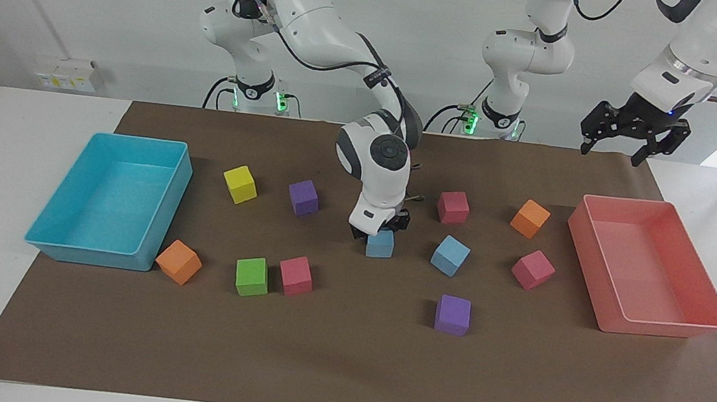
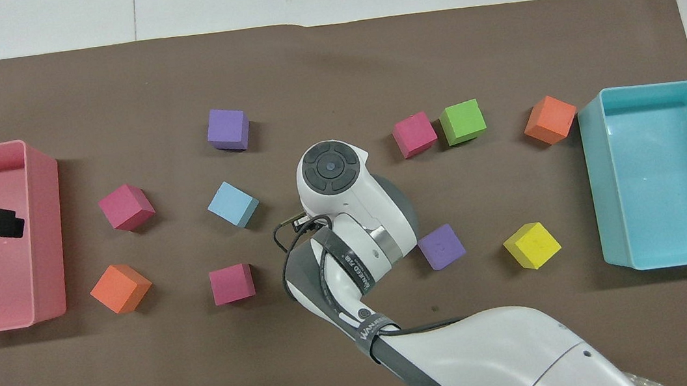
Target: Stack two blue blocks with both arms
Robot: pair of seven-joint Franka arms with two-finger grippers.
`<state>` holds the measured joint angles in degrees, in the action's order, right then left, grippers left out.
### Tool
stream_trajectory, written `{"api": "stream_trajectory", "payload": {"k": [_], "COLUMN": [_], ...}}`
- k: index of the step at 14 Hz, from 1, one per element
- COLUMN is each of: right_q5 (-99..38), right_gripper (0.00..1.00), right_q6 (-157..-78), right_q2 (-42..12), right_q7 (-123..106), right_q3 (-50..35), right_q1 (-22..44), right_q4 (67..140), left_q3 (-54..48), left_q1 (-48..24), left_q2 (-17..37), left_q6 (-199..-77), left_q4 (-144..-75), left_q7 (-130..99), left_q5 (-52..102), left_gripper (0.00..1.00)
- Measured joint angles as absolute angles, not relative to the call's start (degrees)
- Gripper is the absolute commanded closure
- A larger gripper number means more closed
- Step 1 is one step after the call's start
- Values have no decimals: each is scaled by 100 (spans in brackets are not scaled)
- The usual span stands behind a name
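The right gripper grips one light sky-blue foam cube, apparently just off the mat, beside the second sky-blue foam cube. Clamped only near its top, it could twist and land skewed. The left gripper waits spread wide over the pink plastic tray.

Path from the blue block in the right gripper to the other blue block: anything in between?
Nothing visible. The right gripper is shut on one blue block, lifted just off the brown mat. The second blue block sits beside it toward the left arm's end, bare mat between. The left gripper waits open over the pink tray.
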<state>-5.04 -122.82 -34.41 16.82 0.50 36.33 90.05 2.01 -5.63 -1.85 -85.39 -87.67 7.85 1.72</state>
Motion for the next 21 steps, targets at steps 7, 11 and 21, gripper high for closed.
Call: {"api": "stream_trajectory", "payload": {"k": [7, 11, 21], "right_q5": [-493, -492, -2407], "right_gripper": [0, 0, 0], "right_q6": [-12304, -12305, -12263], "right_q2": [-3405, -3002, -2452], "right_q7": [1682, 1682, 1181], "right_q3": [54, 67, 76], "right_q1": [3632, 3550, 2972], "right_q4": [8997, 8991, 9041], "left_q3": [64, -79, -104], "left_q1": [-382, -482, -1078], "left_q2": [-209, -211, -209], "left_q6": [-8539, -8567, -9183], "left_q4": [-8767, -8767, -8960], "left_q7": [831, 825, 802], "left_q5": [172, 174, 197], "left_gripper": [0, 0, 0]}}
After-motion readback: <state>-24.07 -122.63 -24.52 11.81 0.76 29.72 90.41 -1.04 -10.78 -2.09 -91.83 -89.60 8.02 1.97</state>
